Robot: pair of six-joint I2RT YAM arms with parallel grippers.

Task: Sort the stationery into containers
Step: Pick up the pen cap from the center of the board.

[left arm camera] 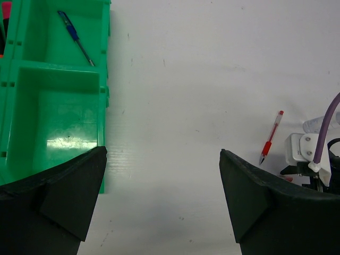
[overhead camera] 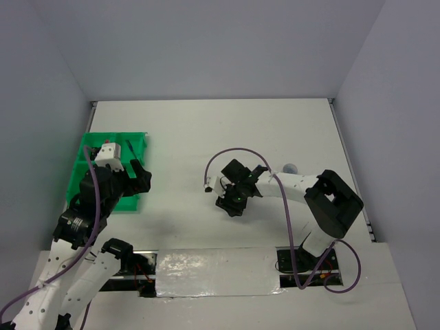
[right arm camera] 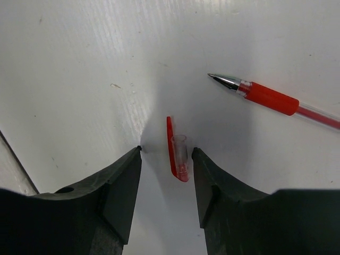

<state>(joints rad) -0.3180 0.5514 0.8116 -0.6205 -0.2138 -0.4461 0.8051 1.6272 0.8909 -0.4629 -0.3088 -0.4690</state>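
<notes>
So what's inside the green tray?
A blue pen lies in one compartment of the green tray; the adjoining one looks bare. The other compartments are mostly cut off or covered by the left arm.

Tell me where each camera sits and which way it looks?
Top external: above and behind the arms, looking down on the table; left arm and right arm show.
Left wrist: on the left arm, looking down at the green tray and a blue pen; the open left gripper shows.
Right wrist: on the right arm, looking down at a red cap lying between the fingers of the half-open right gripper.
Shared: both wrist views show the red pen.
</notes>
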